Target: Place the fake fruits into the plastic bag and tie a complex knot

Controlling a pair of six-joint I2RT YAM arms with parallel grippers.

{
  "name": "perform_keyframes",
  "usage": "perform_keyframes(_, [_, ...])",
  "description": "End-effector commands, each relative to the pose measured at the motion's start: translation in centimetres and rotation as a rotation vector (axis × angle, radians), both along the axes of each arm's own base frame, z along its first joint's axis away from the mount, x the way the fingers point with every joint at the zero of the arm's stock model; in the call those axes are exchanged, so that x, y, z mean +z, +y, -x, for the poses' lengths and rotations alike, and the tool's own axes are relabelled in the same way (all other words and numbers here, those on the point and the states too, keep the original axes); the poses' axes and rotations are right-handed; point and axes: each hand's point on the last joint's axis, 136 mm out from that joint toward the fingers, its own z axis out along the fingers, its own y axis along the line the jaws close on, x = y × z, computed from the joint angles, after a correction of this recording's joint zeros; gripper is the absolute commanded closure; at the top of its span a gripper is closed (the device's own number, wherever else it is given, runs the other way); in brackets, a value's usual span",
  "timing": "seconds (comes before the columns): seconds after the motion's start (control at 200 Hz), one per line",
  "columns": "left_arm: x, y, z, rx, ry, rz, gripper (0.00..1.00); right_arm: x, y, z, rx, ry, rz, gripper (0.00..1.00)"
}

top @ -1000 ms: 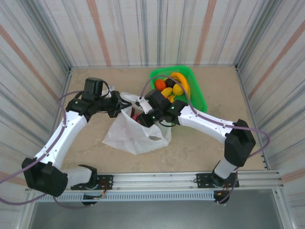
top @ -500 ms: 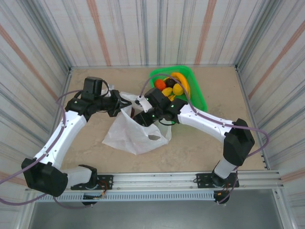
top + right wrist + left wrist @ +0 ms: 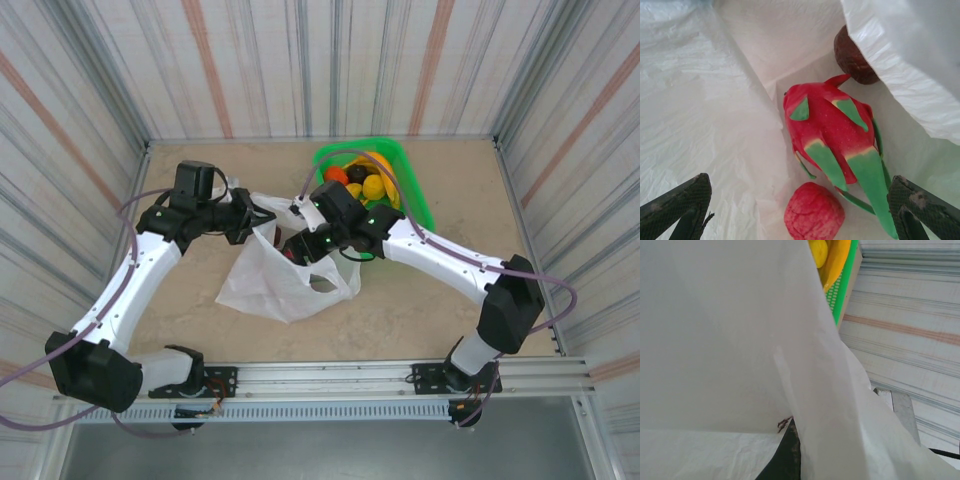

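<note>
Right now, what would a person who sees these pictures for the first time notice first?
The red and green toy dragon fruit lies deep inside the white plastic bag, with a small red fruit and a dark maroon fruit close by. At the far side of the table, a bright green basket holds yellow and orange fruits.

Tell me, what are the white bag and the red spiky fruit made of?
The plastic bag looks like thin plastic film: milky, see-through, full of fine crinkles. The dragon fruit seems hard moulded plastic: smooth, shiny, with painted-looking green tips, probably a toy.
</note>
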Motion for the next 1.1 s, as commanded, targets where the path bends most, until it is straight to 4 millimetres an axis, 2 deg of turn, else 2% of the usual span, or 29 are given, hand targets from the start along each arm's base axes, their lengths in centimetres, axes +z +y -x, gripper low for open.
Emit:
perform_keyframes(0.0, [0.9, 0.1, 0.3, -0.013, -0.020, 0.010, 0.96, 1.5, -0.9, -0.1, -0.027, -0.021, -0.005, 0.07])
perform_keyframes(0.24, [0.6, 0.2, 0.2, -0.012, -0.021, 0.005, 0.96, 2.7, -1.7, -0.6, -0.071, -0.043, -0.010, 0.07])
perform_keyframes(0.526, [-0.1, 0.2, 0.2, -0.013, -0.007, -0.003, 0.96, 5.8, -2.5, -1.3, -0.144, -0.053, -0.079, 0.07])
perform_keyframes(0.842, [-0.3, 0.3, 0.1, -0.007, -0.004, -0.005, 0.96, 9.9, -3.4, -0.2, -0.148, -0.092, -0.168, 0.07])
perform_keyframes(1.012, [-0.5, 0.5, 0.0, 0.006, 0.003, -0.004, 0.96, 12.6, -4.4, 0.9, -0.135, -0.117, -0.232, 0.07])
perform_keyframes(1.097, [-0.5, 0.7, -0.2, 0.020, 0.007, 0.003, 0.96, 13.2, -5.2, 1.2, -0.138, -0.141, -0.237, 0.07])
